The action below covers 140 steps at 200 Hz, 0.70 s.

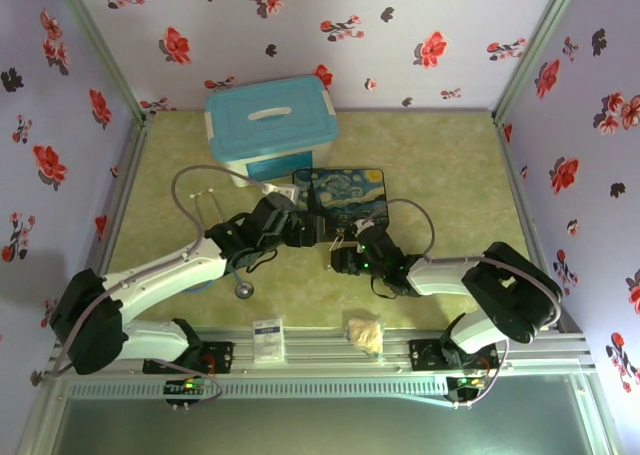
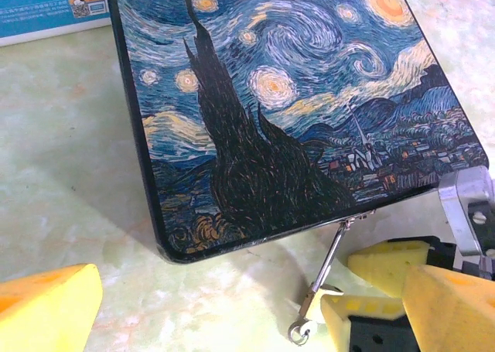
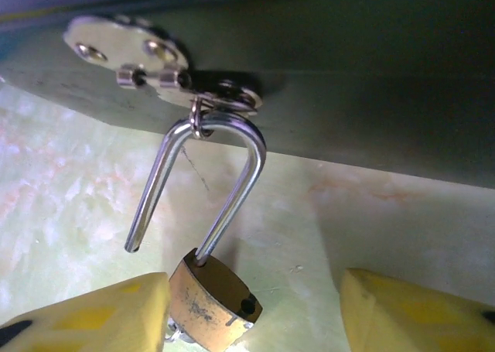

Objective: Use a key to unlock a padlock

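The padlock (image 3: 213, 302) hangs in the gap of the right pincer (image 3: 255, 321), its brass body just beside the pad (image 3: 93, 317) at the left of the wrist view and well apart from the other pad (image 3: 418, 313). That pincer's pads are therefore apart and clamp nothing. The silver shackle (image 3: 250, 174) is sprung: one leg sits in the body, while the other ends free in the air, so the lock looks opened. It stays up only because the shackle's bend is threaded through the small ring (image 3: 197, 124) of the hasp (image 3: 124, 46) above the pincer, on the edge of the starry-night tin box (image 2: 294, 97). A sliver of grey metal under the body, against the near pad, is probably the key (image 3: 174, 336), left in the keyhole, though too little shows to be sure. The left pincer (image 2: 251, 302) hovers beside the tin box with its pads spread wide over the green table (image 2: 77, 174) and grips nothing. It seems to be there to steady the box, and unhooking the shackle from the ring looks like all that remains.
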Each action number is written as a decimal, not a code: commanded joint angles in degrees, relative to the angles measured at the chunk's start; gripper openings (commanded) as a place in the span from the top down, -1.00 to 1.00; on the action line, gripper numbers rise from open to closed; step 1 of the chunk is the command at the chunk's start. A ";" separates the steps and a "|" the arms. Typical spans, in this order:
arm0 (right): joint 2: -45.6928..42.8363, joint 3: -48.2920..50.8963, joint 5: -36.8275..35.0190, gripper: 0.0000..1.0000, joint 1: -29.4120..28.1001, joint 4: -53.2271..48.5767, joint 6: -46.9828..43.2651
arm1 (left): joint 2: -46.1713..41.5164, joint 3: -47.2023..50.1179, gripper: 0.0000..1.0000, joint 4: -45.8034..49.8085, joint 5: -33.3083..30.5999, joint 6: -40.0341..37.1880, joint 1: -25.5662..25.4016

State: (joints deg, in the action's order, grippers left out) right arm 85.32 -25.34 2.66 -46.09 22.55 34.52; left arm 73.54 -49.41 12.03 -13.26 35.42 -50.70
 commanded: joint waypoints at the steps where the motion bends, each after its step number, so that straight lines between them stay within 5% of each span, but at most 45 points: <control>1: 3.77 -2.12 1.61 -0.13 -1.39 1.09 -0.04 | -1.18 1.83 -0.99 -0.47 -1.15 0.18 0.42; 116: 3.98 2.74 1.45 0.39 -3.40 6.51 5.45 | -0.49 0.20 -0.99 0.26 -1.56 -2.43 3.18; 140: 2.28 6.12 -0.01 0.33 -3.31 11.86 8.81 | 1.23 -2.13 -0.99 -0.71 -2.30 -4.45 5.08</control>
State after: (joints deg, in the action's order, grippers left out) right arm 88.66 -23.20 1.91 -48.77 31.68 38.24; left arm 73.32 -47.97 12.16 -13.54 34.22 -47.57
